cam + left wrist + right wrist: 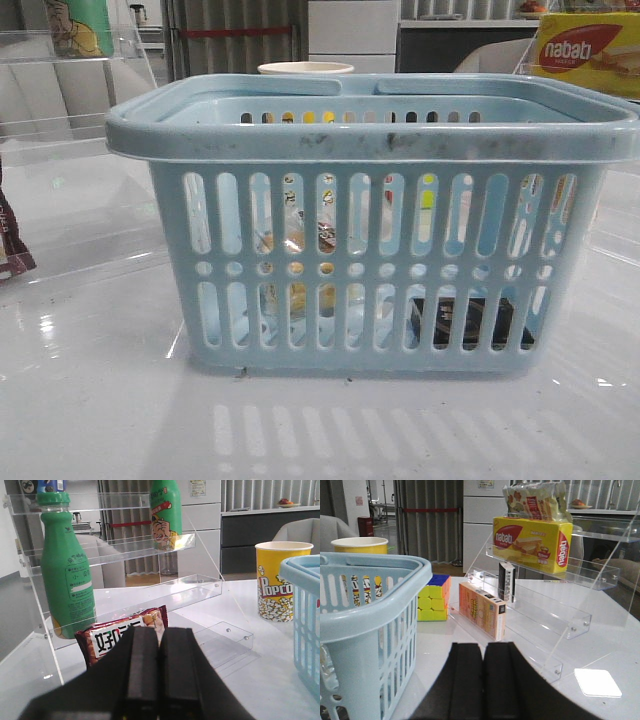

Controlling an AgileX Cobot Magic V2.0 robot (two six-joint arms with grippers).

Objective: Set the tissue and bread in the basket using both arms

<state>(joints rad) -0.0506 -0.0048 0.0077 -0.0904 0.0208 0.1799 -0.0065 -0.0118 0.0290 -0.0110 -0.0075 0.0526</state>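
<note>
Both grippers are closed on nothing: the left gripper [159,667] shows its two black fingers pressed flat together, and the right gripper [483,677] the same; neither carries anything, and each sits to its own side of the basket [370,135], outside it. Ahead of the left gripper lies a maroon packet [122,637] against a clear rack [200,587] holding green bottles [66,577], with a popcorn cup [279,580] further off near the basket's rim; ahead of the right gripper a second clear rack [555,612] carries an orange box [482,610] and a nabati box [532,540], with a colour cube [435,597] between it and the basket. Seen from the front, the basket stands on the white tabletop [100,400]; through its slots the bread [295,270] leans in its clear bag toward the left half, and the tissue [470,320] lies flat and dark on the floor toward the right; both things look to be already inside, so I judge the task all but finished. What remains, as I read it, is to keep clear; doing it well means holding both arms away from the rim and the racks, fingers shut, so nothing gets nudged; a brush against the rim could slide the basket.
</note>
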